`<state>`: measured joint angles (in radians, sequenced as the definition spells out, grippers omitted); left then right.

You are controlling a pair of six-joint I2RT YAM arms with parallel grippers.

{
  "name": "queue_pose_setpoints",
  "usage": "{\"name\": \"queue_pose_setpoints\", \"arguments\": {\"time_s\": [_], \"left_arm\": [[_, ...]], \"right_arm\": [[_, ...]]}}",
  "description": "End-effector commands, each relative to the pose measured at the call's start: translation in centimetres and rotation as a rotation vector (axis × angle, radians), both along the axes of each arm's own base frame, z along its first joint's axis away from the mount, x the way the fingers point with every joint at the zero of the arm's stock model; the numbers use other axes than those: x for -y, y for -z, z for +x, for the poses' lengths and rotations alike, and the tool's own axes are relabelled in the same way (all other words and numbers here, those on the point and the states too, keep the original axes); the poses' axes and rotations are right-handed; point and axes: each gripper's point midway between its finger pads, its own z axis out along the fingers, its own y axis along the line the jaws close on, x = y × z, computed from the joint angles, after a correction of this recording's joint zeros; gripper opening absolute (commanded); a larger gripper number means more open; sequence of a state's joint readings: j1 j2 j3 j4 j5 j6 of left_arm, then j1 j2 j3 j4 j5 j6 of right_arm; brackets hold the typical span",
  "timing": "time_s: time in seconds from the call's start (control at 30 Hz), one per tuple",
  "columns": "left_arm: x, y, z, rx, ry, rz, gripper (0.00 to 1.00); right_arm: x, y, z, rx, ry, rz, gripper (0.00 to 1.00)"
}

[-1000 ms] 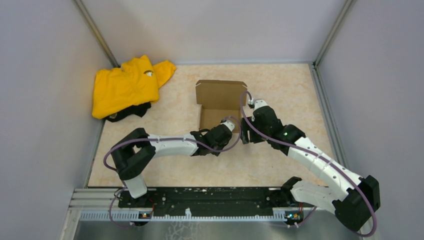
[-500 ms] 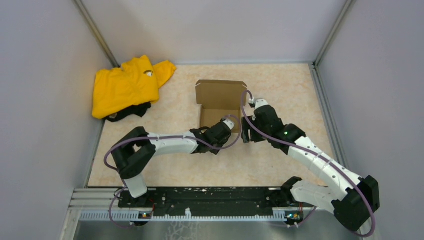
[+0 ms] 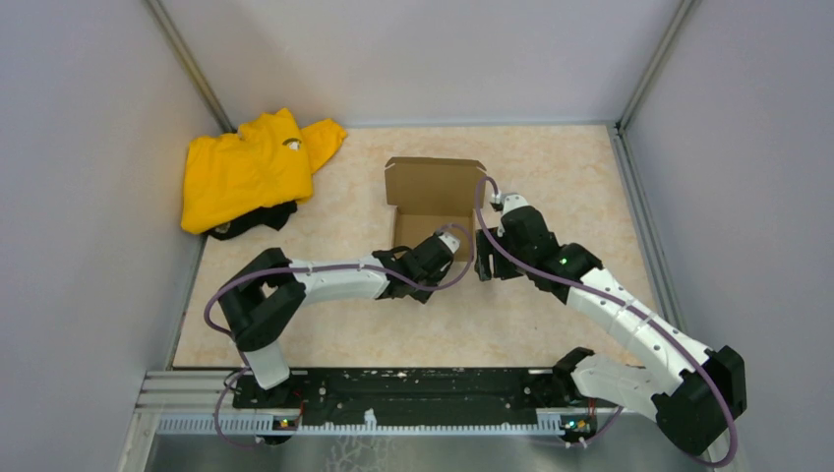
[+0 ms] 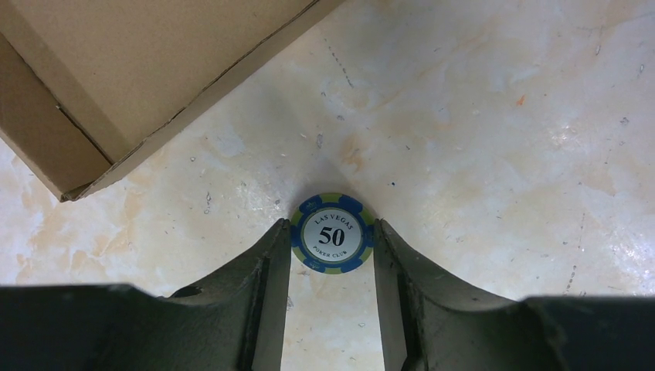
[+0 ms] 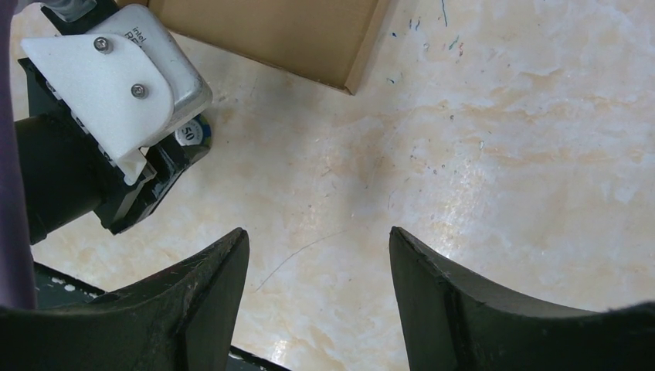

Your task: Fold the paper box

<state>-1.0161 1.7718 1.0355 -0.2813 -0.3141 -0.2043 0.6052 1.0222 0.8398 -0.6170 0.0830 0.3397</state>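
Note:
The paper box (image 3: 433, 202) is brown cardboard, lying open on the table with its lid flap standing at the far side. In the left wrist view its near corner (image 4: 139, 69) shows at the upper left. My left gripper (image 4: 332, 226) is just in front of the box and shut on a blue and green poker chip (image 4: 332, 243) marked 50, which lies flat on the table. My right gripper (image 5: 318, 236) stands open over bare table, right of the left gripper and near the box's front right corner (image 5: 286, 35). The chip (image 5: 191, 133) peeks out under the left wrist there.
A crumpled yellow garment (image 3: 251, 172) lies in the far left corner. Grey walls close in the table on three sides. A black rail (image 3: 393, 388) with both arm bases runs along the near edge.
The left wrist has crept slightly toward the box's front edge, still holding the chip. The right arm has barely moved.

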Motion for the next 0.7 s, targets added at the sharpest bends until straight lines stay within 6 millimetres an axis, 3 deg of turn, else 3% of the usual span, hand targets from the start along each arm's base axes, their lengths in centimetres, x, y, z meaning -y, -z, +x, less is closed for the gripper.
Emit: {"name": "queue_pose_setpoints", "arguments": {"time_s": [0.0, 0.67], "left_arm": [[0.5, -0.9, 0.3, -0.005, 0.016, -0.024, 0.46], [1.0, -2.7, 1.9, 0.023, 0.019, -0.057, 0.46]], "right_arm": [[-0.6, -2.2, 1.3, 0.069, -0.003, 0.040, 0.66], [-0.4, -2.5, 1.8, 0.071, -0.003, 0.034, 0.66]]}}
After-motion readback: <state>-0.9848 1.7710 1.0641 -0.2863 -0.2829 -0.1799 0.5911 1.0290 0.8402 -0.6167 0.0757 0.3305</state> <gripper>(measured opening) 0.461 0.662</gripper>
